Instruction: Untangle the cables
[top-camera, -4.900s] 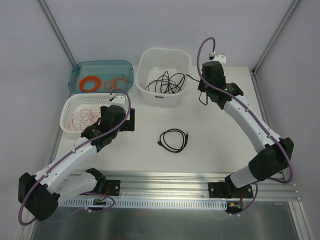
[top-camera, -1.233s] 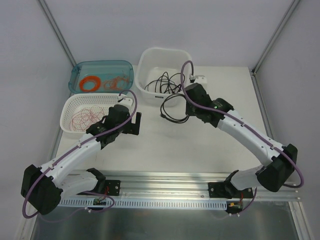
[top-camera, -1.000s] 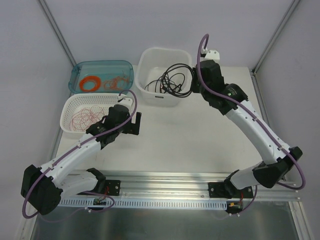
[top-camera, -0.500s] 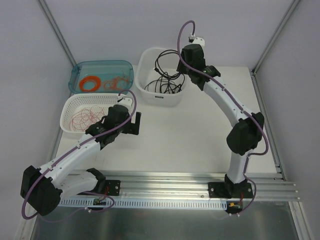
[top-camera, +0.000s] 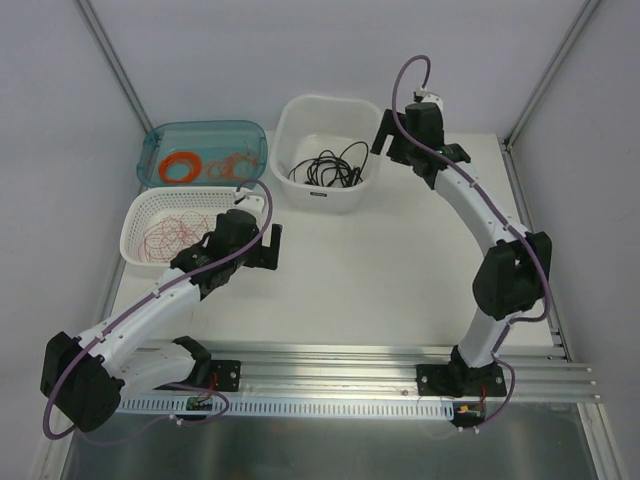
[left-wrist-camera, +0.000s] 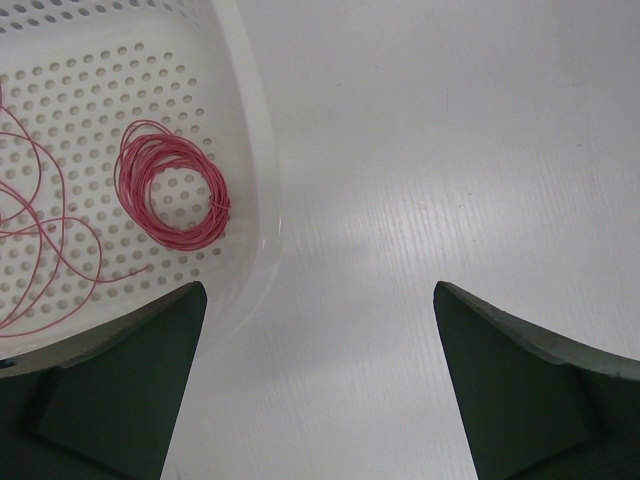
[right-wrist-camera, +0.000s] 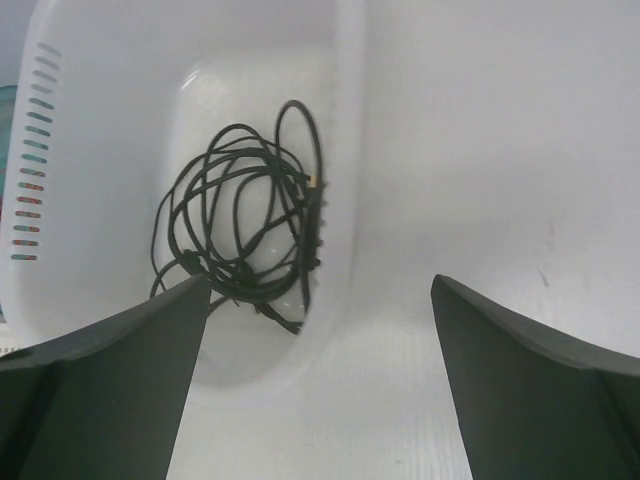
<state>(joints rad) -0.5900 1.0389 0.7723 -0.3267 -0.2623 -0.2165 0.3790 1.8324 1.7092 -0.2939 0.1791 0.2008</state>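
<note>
Black cables (top-camera: 325, 168) lie in a loose tangle inside the white tub (top-camera: 372, 125); the right wrist view shows the same black tangle (right-wrist-camera: 245, 225) on the tub floor. My right gripper (top-camera: 387, 140) hangs open over the tub's right rim (right-wrist-camera: 345, 150), its jaws (right-wrist-camera: 320, 287) wide apart and empty. Thin red cables (top-camera: 165, 238) sprawl in the white perforated basket (top-camera: 135, 215). My left gripper (top-camera: 271, 246) stands open and empty over bare table just right of the basket rim (left-wrist-camera: 255, 180). Loose red wire (left-wrist-camera: 45, 250) shows at the left of that view.
A tightly wound pink ring (left-wrist-camera: 172, 190) lies in the basket. The blue tray (top-camera: 255, 135) at the back left holds a neat orange ring and a loose orange tangle. Grey walls and frame posts close the table's back and sides.
My right gripper carried a black cable up from the table and over the tub, then opened; the cable now lies in the tub. The left arm has stayed put.
</note>
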